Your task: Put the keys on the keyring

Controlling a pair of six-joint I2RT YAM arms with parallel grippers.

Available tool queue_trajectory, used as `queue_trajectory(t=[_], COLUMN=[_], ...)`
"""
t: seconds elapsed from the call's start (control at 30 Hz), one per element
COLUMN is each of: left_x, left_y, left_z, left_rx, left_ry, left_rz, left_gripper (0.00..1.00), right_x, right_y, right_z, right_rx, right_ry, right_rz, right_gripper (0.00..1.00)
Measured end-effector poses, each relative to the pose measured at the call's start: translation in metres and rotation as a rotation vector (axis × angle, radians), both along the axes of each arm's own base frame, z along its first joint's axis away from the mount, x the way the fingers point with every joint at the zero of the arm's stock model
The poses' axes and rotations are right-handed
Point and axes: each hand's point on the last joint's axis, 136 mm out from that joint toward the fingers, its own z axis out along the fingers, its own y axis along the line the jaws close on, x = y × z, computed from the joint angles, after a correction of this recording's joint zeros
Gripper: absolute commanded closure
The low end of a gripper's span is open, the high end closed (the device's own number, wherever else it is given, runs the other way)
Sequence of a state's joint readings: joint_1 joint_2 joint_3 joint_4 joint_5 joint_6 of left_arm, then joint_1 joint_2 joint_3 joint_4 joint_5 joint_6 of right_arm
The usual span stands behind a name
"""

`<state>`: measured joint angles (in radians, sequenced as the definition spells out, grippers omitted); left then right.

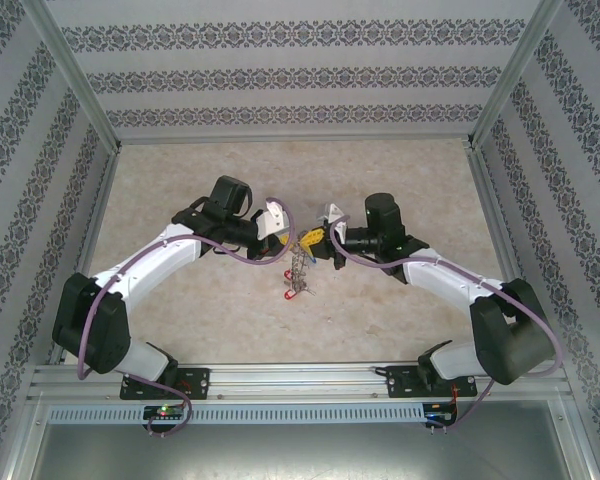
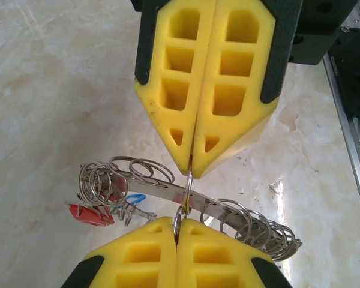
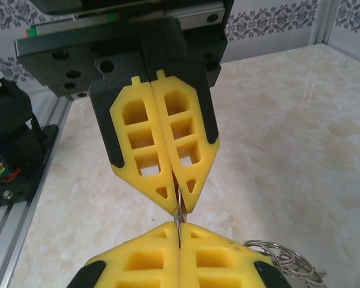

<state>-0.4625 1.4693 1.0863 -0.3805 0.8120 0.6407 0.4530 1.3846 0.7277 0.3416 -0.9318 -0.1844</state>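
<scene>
Pinching tip to tip, my left gripper (image 2: 176, 233) and right gripper (image 2: 191, 170) were both closed on one small ring (image 2: 186, 191), its ends buried in the pads. It looped the keyring (image 2: 159, 185), which hung between my tips over the table (image 2: 42, 90), both ends in view to either side of my left pads. A red tag (image 2: 90, 214) and blue tag (image 2: 134, 198) dangled there; keys were too small to make out.
</scene>
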Motion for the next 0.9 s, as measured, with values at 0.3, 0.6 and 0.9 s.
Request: queue_trajectory(t=[0.3,0.6,0.9], left_x=[0.003,-0.005,-0.005], left_y=[-0.001,0.004,0.004], left_z=[-0.014,-0.021,-0.022], left_rx=[-0.034,0.029,0.056], left_ry=[0.074,0.165,0.198], left_rz=[0.059,0.050,0.039], left_gripper=[1.00,1.00,1.00], right_x=[0.006,-0.005,-0.006], right_y=[0.000,-0.004,0.012], right_z=[-0.008,-0.022,-0.017], right_rx=[0.015,-0.238,-0.355], right_ry=[0.042,-0.205,-0.310], right_rz=[-0.027,0.060,0.146], right_gripper=[0.75,0.52,0.50])
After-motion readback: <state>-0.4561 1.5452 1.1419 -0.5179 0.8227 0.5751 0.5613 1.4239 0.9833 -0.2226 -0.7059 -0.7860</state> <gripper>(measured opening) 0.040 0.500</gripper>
